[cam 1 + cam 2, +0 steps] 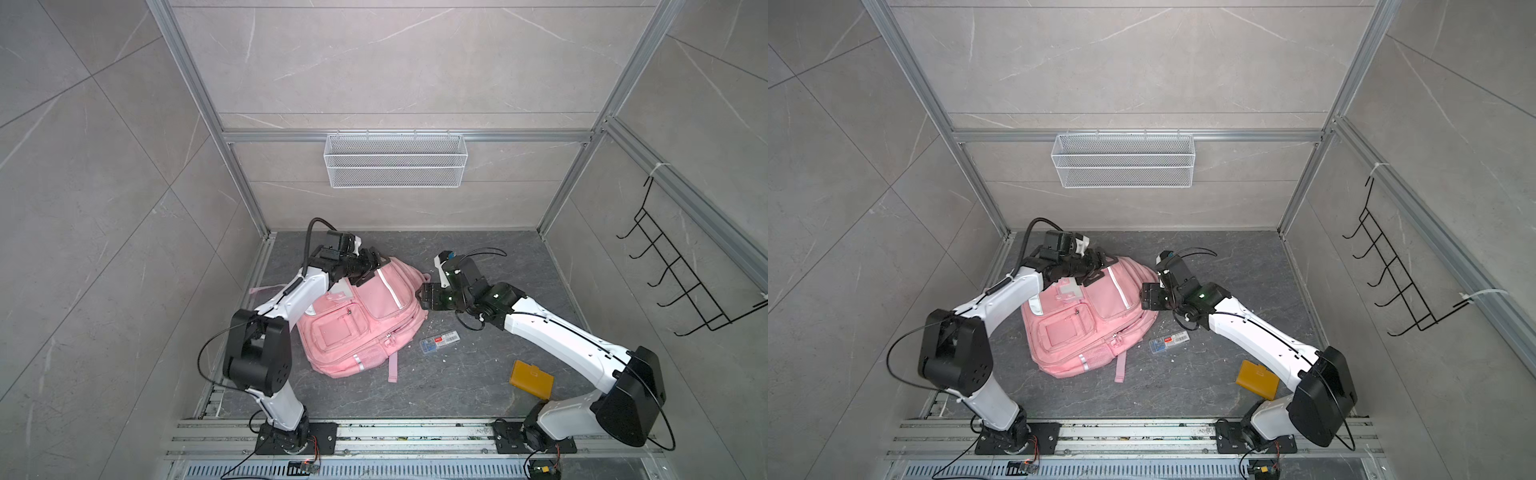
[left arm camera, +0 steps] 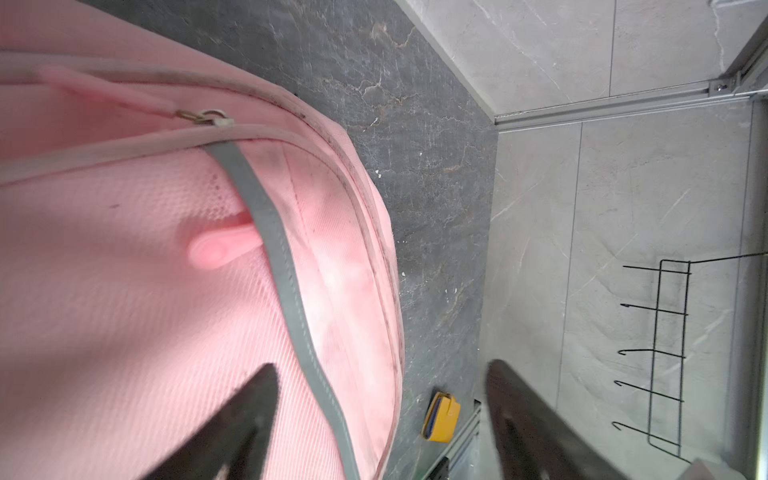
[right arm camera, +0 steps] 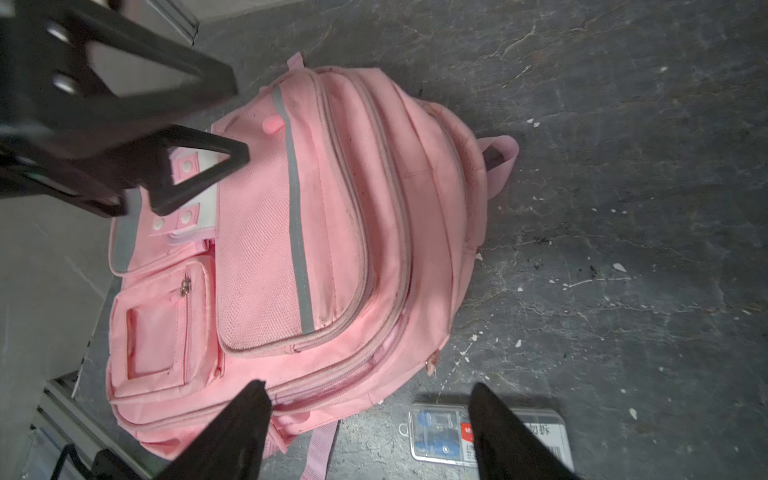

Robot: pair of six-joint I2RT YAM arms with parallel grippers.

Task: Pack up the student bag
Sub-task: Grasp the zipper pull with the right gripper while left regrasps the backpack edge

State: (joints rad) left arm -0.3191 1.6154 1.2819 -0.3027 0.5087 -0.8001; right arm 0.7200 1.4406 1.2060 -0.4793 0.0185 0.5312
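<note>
On tabletop (image 1: pixel 457 386), bag (image 1: pixel 361 324) lies front-up between the arms: soft, slumped, probably light. Left gripper (image 2: pixel 380 368) released over its upper front. Right gripper (image 3: pixel 368 384) spread, empty, beside it. Best holds: top loop (image 3: pixel 510 160), then zip pull (image 2: pixel 208 117); bare fabric would likely bunch.

1. small clear plastic case (image 3: pixel 436 434): in the right wrist view its white label (image 3: pixel 544 432) carries the black chinese characters "勿拆"; whatever stands before them on that line is hidden.
2. same label: a red patch (image 3: pixel 464 432) at its near end shows what looks like a white letter "m"; the rest of the patch is covered.
3. same label: a barcode (image 3: pixel 555 453) sits under the characters, its digits too small to read.
4. in both top views the case (image 1: pixel 439 341) (image 1: pixel 1169 342) shows the label and red patch only as blurs, nothing legible.
</note>
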